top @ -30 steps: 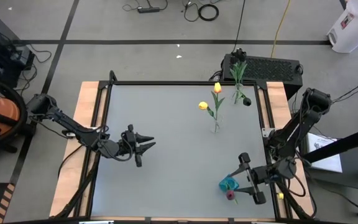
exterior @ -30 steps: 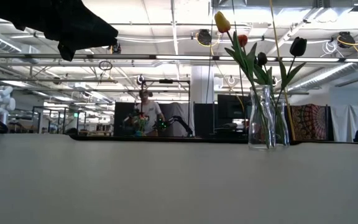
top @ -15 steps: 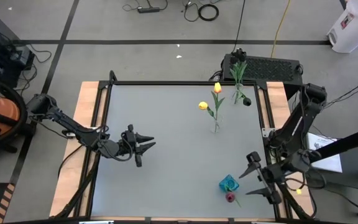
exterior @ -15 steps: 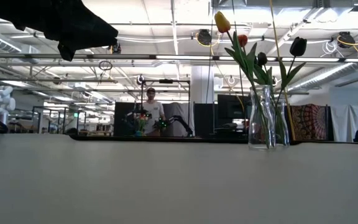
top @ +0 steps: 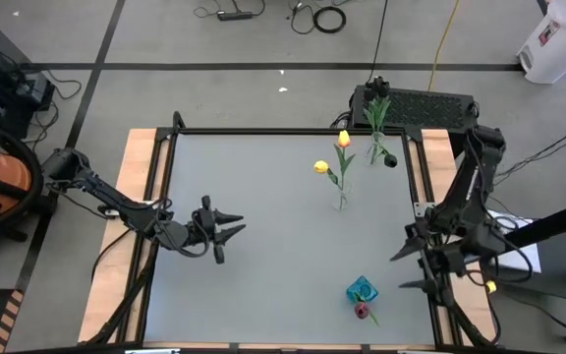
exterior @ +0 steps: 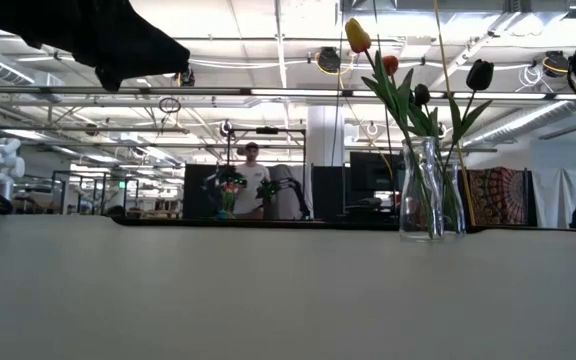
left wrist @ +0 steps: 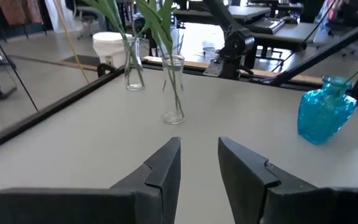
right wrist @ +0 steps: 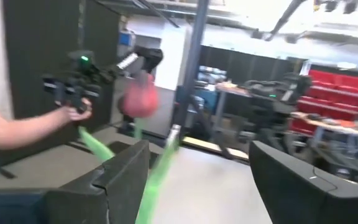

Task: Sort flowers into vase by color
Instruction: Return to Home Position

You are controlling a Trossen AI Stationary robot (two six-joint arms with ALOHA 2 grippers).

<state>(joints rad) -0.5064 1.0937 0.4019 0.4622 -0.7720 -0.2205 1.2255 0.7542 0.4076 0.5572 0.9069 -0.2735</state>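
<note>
Yellow tulips [top: 343,139] on thin green stems stand in a clear vase [top: 342,200]. A pinkish-red tulip [top: 363,311] droops from a blue vase [top: 362,290]. The left gripper [top: 236,226] and right gripper [top: 399,272] have their fingers spread apart.

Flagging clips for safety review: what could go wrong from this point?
The open right gripper hangs close beside the small blue glass vase. In the right wrist view, the green stem of the pinkish red tulip shows between its fingers, so a swing might snag it and tip the vase.
</note>
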